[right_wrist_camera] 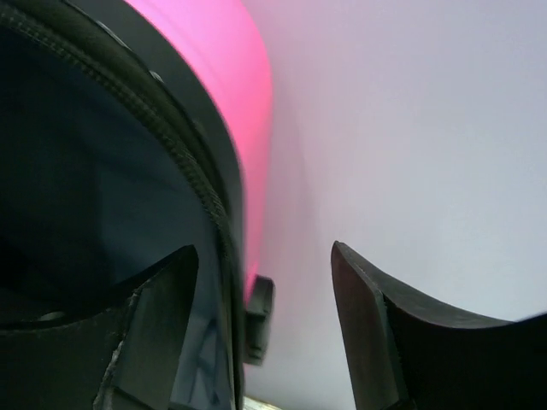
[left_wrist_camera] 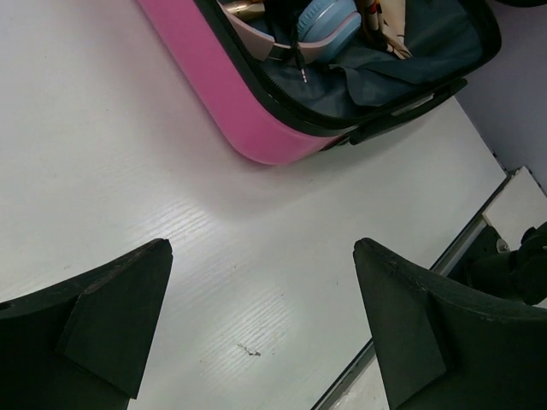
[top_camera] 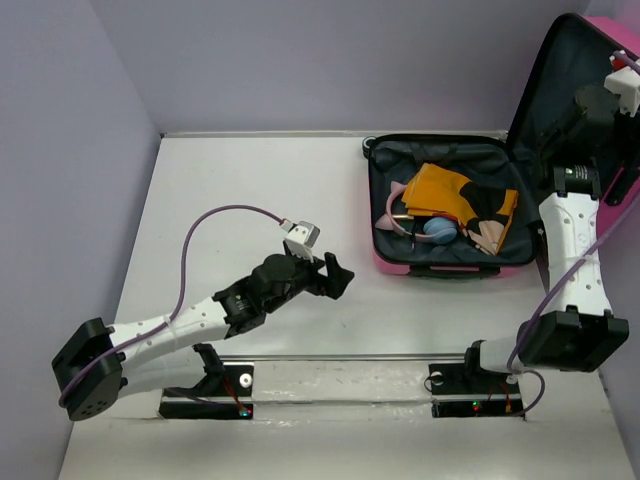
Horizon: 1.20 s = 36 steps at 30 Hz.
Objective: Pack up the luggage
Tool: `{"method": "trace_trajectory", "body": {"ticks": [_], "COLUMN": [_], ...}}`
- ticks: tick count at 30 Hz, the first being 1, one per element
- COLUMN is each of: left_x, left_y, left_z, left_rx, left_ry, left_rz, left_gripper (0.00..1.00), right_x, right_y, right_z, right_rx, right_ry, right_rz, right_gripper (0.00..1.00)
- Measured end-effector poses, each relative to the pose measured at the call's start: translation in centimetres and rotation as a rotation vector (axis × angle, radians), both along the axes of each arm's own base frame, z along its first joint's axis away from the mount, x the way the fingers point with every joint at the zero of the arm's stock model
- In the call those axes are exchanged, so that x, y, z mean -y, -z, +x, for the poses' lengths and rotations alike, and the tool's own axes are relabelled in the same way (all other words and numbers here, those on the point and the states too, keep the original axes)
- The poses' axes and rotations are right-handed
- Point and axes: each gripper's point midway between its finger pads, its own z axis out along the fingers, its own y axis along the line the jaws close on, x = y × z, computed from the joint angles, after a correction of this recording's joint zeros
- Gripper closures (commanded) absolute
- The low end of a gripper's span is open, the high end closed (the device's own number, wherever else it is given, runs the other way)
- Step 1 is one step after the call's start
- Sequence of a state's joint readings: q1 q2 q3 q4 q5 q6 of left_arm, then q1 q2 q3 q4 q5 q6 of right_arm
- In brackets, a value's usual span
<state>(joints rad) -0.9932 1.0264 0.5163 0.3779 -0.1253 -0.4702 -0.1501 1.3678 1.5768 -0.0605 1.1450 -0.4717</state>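
The hot-pink luggage (top_camera: 450, 268) lies open at the back right of the table, its navy-lined lid (top_camera: 560, 90) standing upright. Inside lie an orange cloth (top_camera: 440, 190), blue headphones with pink cat ears (top_camera: 432, 230) and a printed black-and-orange item (top_camera: 492, 228). My left gripper (top_camera: 340, 275) is open and empty, low over the table left of the case; its view shows the pink shell (left_wrist_camera: 231, 94) and headphones (left_wrist_camera: 329, 21) ahead of it (left_wrist_camera: 263, 248). My right gripper (top_camera: 598, 100) is open at the lid's far edge, jaws either side of the zipper rim (right_wrist_camera: 209, 205), (right_wrist_camera: 265, 252).
The white table (top_camera: 250, 200) is walled by lilac panels at the left, back and right. The right wall (right_wrist_camera: 410, 128) is close behind the lid. A metal rail (top_camera: 350, 358) runs along the front by the arm bases. A black wheel or foot (right_wrist_camera: 259, 316) sticks out of the lid.
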Motion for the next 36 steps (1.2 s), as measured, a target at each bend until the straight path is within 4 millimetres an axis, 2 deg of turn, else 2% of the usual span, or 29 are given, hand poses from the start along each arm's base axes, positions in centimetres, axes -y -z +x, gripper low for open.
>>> {"method": "trace_trajectory", "body": {"ticks": [3,5,6,9,13,15,16,17,20,21,22,23,25,26,27,28,29,30,32,34,36], "left_x": [0.0,-0.1,-0.1,-0.1,0.0,0.0,0.0,0.0,0.0,0.0,0.0,-0.1,-0.4,-0.6,-0.8,-1.0,-1.3,-1.7,-2.4,-3.0,-3.6], "left_y": [0.8,1.2,1.3,1.8,2.9,3.5,3.7,3.8,3.7,3.5,3.4,3.3,2.7,2.4,1.9,1.5,1.0,0.6,0.3,-0.1,-0.5], "left_z": [0.3,0.5,0.5,0.8,0.9,1.0,1.0,1.1,1.2,1.2,1.3,1.4,1.5,1.5,1.6,1.7,1.8,1.9,2.2,2.5,3.0], "left_rx": [-0.005,-0.007,-0.007,-0.009,-0.022,-0.030,-0.033,-0.034,-0.032,-0.030,-0.027,-0.025,-0.017,-0.012,-0.004,0.004,0.011,0.018,0.024,0.026,0.026], "left_ry": [-0.011,-0.018,-0.021,-0.032,-0.036,-0.038,-0.039,-0.040,-0.045,-0.049,-0.053,-0.059,-0.071,-0.082,-0.094,-0.104,-0.119,-0.138,-0.171,-0.209,-0.243], "left_rz": [0.024,0.038,0.041,0.057,0.085,0.099,0.104,0.108,0.106,0.104,0.102,0.100,0.088,0.082,0.073,0.065,0.055,0.051,0.052,0.059,0.063], "left_gripper": [0.01,0.01,0.01,0.01,0.01,0.01,0.01,0.01,0.01,0.01,0.01,0.01,0.01,0.01,0.01,0.01,0.01,0.01,0.01,0.01,0.01], "right_x": [0.6,0.9,1.0,1.2,0.4,-0.9,-2.6,-3.4,-9.2,-11.6,-13.0,-15.5,-19.2,-21.2,-23.1,-25.7,-27.5,-28.7,-33.9,-37.7,-40.9], "right_y": [-0.1,-0.3,-0.5,-1.0,-1.4,-1.2,-0.8,-0.5,0.4,0.6,0.6,1.0,2.6,3.9,5.3,7.2,8.8,10.4,14.6,17.1,17.8], "right_z": [1.4,2.3,2.8,3.2,2.7,2.7,3.1,3.1,3.4,3.1,2.8,2.4,1.7,1.4,1.2,1.0,0.9,0.6,-0.3,-1.4,-2.9], "right_rx": [-0.004,-0.013,-0.020,-0.017,0.005,-0.002,-0.006,-0.016,-0.046,-0.043,-0.040,-0.033,-0.060,-0.102,-0.143,-0.210,-0.247,-0.301,-0.445,-0.535,-0.553], "right_ry": [-0.003,-0.004,-0.004,0.015,0.025,0.012,-0.024,-0.038,-0.179,-0.238,-0.272,-0.343,-0.446,-0.497,-0.546,-0.607,-0.644,-0.654,-0.747,-0.829,-0.914], "right_rz": [-0.039,-0.074,-0.092,-0.122,-0.165,-0.182,-0.188,-0.191,-0.207,-0.205,-0.202,-0.196,-0.185,-0.186,-0.198,-0.226,-0.238,-0.246,-0.339,-0.437,-0.500], "right_gripper": [0.42,0.53,0.69,0.91,0.93,0.93,0.93,0.93,0.93,0.93,0.93,0.93,0.86,0.80,0.64,0.57,0.26,0.14,0.08,0.06,0.14]}}
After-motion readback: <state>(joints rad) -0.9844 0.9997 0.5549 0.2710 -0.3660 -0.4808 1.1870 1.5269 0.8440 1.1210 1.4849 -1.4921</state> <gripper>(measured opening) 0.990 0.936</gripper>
